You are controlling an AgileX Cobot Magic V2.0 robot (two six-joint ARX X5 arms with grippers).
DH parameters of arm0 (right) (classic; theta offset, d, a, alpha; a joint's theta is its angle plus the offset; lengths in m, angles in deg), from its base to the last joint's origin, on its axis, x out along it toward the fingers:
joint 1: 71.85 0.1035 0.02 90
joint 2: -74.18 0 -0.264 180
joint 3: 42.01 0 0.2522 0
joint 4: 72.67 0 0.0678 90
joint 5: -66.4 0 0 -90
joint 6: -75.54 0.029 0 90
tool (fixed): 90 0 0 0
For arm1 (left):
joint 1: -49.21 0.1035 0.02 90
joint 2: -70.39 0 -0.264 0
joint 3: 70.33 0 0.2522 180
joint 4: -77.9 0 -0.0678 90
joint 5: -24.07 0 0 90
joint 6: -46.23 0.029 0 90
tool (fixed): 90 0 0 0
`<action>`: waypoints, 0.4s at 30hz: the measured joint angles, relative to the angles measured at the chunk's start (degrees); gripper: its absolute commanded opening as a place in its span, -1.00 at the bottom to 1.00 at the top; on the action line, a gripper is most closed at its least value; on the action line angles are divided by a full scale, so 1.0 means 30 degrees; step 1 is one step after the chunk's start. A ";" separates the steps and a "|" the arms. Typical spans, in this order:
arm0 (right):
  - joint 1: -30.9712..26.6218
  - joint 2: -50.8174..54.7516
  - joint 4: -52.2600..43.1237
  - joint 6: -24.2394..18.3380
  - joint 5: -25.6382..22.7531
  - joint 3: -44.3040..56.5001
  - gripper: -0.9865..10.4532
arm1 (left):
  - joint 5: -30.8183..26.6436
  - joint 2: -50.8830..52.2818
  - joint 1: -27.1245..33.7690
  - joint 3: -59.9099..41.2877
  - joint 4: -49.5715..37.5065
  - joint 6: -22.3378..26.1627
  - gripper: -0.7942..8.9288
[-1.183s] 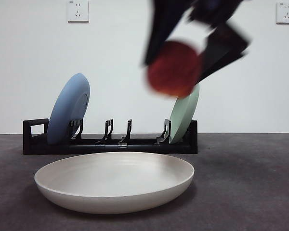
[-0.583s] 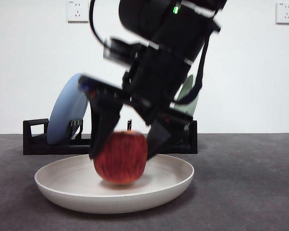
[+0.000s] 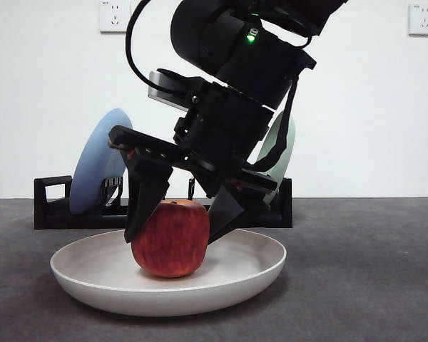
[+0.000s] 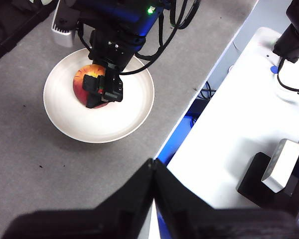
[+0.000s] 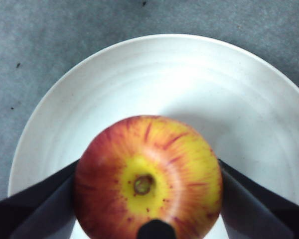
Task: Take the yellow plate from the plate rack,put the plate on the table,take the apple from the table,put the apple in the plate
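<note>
The red apple (image 3: 170, 239) sits in the middle of the pale cream yellow plate (image 3: 257, 267), which lies flat on the dark grey table (image 3: 364, 285) in front of the plate rack (image 3: 50, 206). My right gripper (image 3: 172, 235) reaches down from above, its two black jaws pressed against the apple's sides, shut on it. Its own wrist view looks straight down on the apple (image 5: 147, 174) and the plate (image 5: 189, 74), a jaw at each flank. My left gripper (image 4: 152, 169) hangs shut and empty, high above the table's edge, looking at the plate (image 4: 119, 122) and apple (image 4: 87, 79).
A blue plate (image 3: 100, 167) and a pale green plate (image 3: 285, 153) stand upright in the black rack behind. A white desk (image 4: 249, 124) with dark devices lies beyond the table's edge, below my left gripper.
My right gripper swung down from high on the right with the apple and lowered it into the plate. Over the last half second the apple settled onto the plate's floor.
</note>
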 measured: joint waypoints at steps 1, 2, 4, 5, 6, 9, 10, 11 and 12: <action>0.0000 0.0007 0.0022 -0.0007 0.0007 -0.0015 0.16 | 0.0000 0.0000 0.0000 0.0000 0.0000 0.0000 -0.85; 0.0000 0.0007 0.0029 -0.0007 0.0007 -0.0015 0.24 | 0.0000 0.0000 0.0000 0.0000 0.0000 0.0000 -0.85; 0.0007 0.0007 0.0029 -0.0036 0.0000 -0.0015 0.29 | 0.0000 0.0000 0.0000 0.0000 0.0000 0.0007 -0.85; 0.0000 0.0007 0.0044 -0.0073 0.0007 -0.0015 0.29 | 0.0000 0.0000 0.0000 0.0000 0.0000 0.0007 -0.85; 0.0007 0.0007 0.0095 -0.0080 0.0000 -0.0022 0.29 | 0.0000 0.0000 0.0000 0.0000 0.0000 0.0007 -0.85; 0.0007 0.0051 0.1180 -0.0087 0.0000 -0.0051 0.29 | 0.0000 0.0000 0.0000 0.0000 -0.0007 0.0007 -0.85; 0.0000 0.0131 0.1472 -0.0153 0.0015 -0.0051 0.29 | 0.0000 0.0000 0.0000 0.0000 0.0000 0.0007 -0.85; 0.0000 0.0270 0.1698 -0.0219 -0.0007 -0.0066 0.29 | 0.0000 0.0000 0.0000 0.0000 -0.0007 0.0007 -0.85; 0.0000 0.0459 0.2084 -0.0240 0.0000 -0.0153 0.29 | 0.0000 0.0000 0.0000 0.0000 0.0000 0.0007 -0.85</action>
